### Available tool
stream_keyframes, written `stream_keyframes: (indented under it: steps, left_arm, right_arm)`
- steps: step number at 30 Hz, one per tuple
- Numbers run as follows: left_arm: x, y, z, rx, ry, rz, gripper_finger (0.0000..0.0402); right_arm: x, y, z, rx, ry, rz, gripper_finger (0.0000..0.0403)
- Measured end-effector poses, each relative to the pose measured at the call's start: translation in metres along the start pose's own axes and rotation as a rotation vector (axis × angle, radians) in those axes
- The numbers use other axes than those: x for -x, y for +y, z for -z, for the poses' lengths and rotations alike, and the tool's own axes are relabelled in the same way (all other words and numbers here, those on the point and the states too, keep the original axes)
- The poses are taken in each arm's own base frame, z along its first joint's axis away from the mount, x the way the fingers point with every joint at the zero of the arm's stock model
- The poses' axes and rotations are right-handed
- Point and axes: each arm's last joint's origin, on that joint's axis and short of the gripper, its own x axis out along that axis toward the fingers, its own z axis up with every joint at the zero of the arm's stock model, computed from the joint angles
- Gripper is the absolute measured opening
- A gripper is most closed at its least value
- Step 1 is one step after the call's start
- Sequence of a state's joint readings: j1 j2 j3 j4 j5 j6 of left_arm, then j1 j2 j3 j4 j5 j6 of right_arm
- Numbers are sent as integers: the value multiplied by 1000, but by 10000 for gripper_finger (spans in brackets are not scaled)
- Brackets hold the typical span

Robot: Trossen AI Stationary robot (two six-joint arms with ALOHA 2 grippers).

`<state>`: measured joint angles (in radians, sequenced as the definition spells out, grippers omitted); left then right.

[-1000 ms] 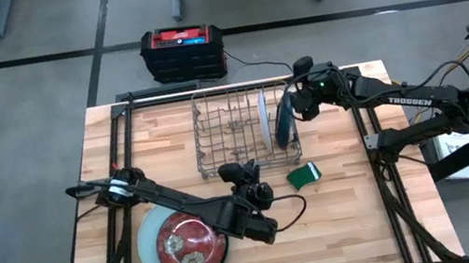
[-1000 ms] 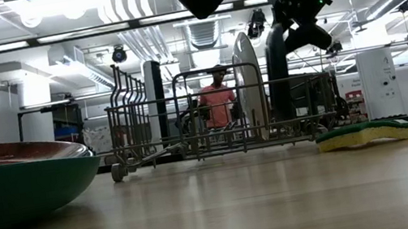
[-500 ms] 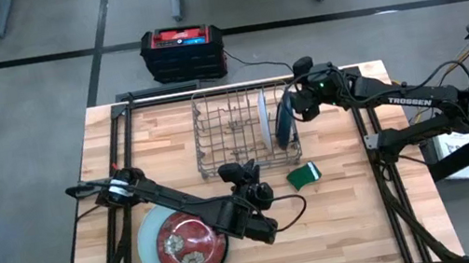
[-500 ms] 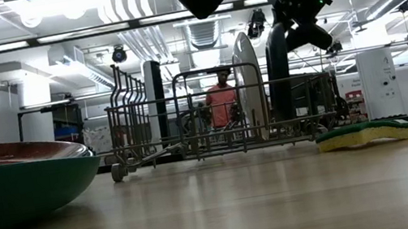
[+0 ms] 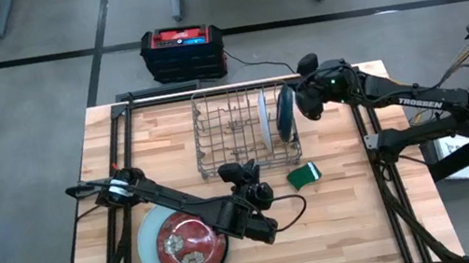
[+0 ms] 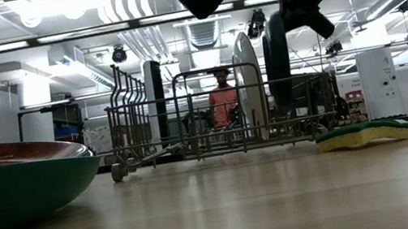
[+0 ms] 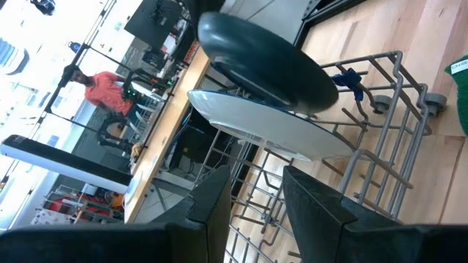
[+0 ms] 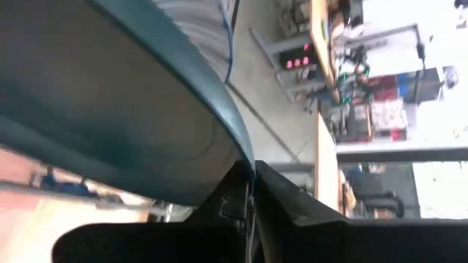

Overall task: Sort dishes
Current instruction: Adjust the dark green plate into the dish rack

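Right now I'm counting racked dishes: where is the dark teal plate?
High view: dark teal plate stands on edge at the wire rack's right end, beside the white plate.

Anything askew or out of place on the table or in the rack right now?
Nothing stands out. The dark teal round plate stands on edge in the grey wire rack beside the thin white plate, with the right gripper shut at its rim. The green sponge lies flat.

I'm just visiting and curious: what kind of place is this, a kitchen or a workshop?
Most likely a robotics lab or workshop, not a kitchen: a wooden table on a bare concrete floor, ceiling ducts and strip lights, and shelving with equipment behind the wire rack.
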<state>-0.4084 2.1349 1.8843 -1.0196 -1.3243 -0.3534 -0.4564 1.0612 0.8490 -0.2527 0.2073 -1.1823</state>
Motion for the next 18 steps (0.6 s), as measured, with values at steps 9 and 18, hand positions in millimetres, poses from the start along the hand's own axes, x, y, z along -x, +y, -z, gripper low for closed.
stream_keyframes:
  steps: [9,18]
  left_arm:
    - [0,0,1,-6,2,-1,116]
    - [0,0,1,-6,3,-1,116]
  right_arm:
    - [20,-7,-1,-13,-114,32,3]
    - [16,-3,-3,15,-199,-12,1]
